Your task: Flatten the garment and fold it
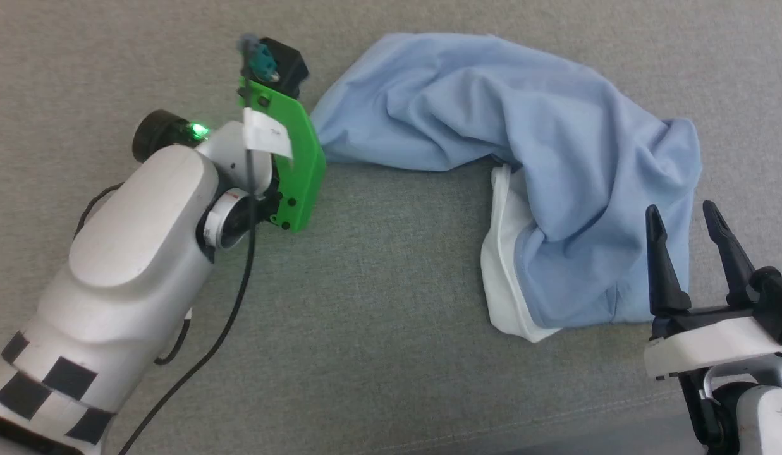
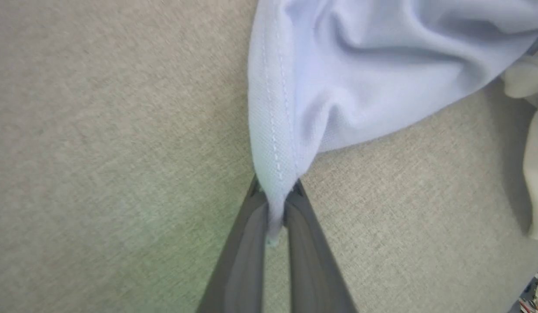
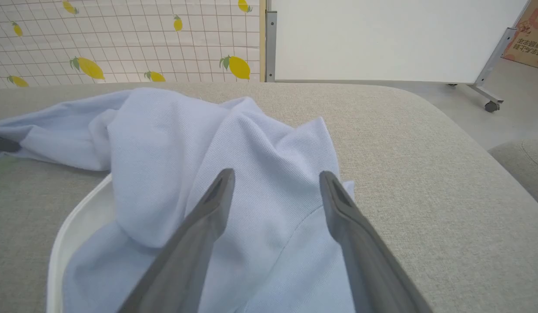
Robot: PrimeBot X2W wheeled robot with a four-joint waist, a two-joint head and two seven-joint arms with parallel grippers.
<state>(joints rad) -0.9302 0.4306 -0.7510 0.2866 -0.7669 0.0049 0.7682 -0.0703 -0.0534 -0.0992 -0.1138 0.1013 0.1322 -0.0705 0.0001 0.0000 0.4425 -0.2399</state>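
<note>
crumpled light blue garment (image 1: 523,145) in an arc on the grey surface (image 1: 365,284), white collar (image 1: 501,278) at the near end. stitched hem at its left end pinched tight between fingers of the left gripper (image 2: 276,184). fingers of the right gripper (image 1: 680,207) spread apart, holding nothing, over the near end, right of the collar.

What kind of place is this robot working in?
Likely an indoor lab or test room: a grey upholstered cushion serves as worktop, with a lemon-print backdrop and a wheeled white partition beyond.
</note>
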